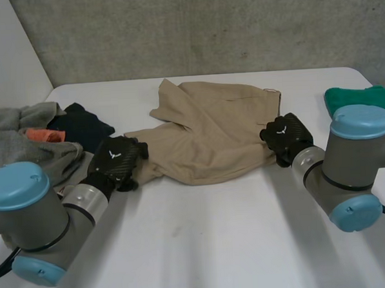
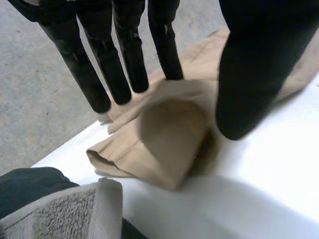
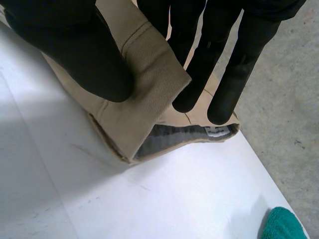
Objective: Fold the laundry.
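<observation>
Light's even and diffuse, fairly bright, from above. White bench [image 1: 249, 244] shows a soft sheen. Soft-edged shadow under the fold of the tan trousers [image 2: 169, 144]; grey wall [image 1: 206, 27] evenly lit.

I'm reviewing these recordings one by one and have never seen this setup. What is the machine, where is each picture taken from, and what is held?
It's a two-armed robot at a white table. The head view looks down from between the arms; each wrist view looks along one robot hand's palm. On the table lie tan trousers. The left robot hand pinches their leg end; the right robot hand pinches the waistband. Near the left arm lies a pile: a grey garment, something orange, a dark garment. A green cloth lies near the right arm.
</observation>
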`<state>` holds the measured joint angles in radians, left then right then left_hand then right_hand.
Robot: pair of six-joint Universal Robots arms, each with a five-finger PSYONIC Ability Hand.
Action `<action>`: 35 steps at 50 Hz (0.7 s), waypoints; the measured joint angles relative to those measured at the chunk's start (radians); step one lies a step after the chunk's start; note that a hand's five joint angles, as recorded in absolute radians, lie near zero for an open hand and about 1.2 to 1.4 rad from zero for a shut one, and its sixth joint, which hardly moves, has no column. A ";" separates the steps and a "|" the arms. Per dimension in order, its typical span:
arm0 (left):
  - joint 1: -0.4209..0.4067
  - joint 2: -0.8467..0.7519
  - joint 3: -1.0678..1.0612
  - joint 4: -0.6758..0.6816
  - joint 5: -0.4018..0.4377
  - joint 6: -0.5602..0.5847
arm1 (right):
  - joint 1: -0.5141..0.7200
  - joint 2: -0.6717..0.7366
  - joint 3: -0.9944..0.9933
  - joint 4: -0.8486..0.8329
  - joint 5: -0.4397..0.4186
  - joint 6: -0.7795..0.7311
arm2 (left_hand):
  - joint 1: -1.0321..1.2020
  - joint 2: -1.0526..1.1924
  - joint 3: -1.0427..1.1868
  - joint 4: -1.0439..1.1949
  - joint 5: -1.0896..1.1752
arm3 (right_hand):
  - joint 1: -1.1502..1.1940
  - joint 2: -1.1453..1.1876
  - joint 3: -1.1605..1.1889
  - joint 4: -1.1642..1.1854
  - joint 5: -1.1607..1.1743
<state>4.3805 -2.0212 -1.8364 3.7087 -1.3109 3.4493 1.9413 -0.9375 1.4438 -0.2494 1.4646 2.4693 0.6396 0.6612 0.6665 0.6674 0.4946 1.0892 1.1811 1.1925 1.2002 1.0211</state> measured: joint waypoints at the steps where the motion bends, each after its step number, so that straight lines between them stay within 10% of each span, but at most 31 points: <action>1: -0.003 0.015 -0.006 -0.019 -0.002 0.015 | 0.000 -0.012 0.008 0.002 -0.001 0.004 | -0.044 -0.047 -0.048 -0.057 -0.059 | 0.000 0.000 0.000 0.000 0.000; 19: -0.036 0.248 -0.047 -0.324 -0.057 0.034 | 0.005 -0.120 0.093 0.001 -0.021 0.059 | -0.117 -0.139 -0.141 -0.152 -0.154 | 0.000 0.000 0.000 0.000 0.000; 35: -0.079 0.002 0.163 -0.335 -0.162 -0.059 | 0.009 -0.103 0.100 -0.001 -0.018 0.051 | -0.152 -0.174 -0.181 -0.195 -0.203 | 0.000 0.000 0.000 0.000 0.000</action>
<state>4.3013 -2.0193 -1.6737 3.3739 -1.4732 3.3904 1.9503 -1.0402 1.5441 -0.2501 1.4462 2.5204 0.4878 0.4871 0.4851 0.4720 0.2918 1.0892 1.1811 1.1925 1.2002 1.0211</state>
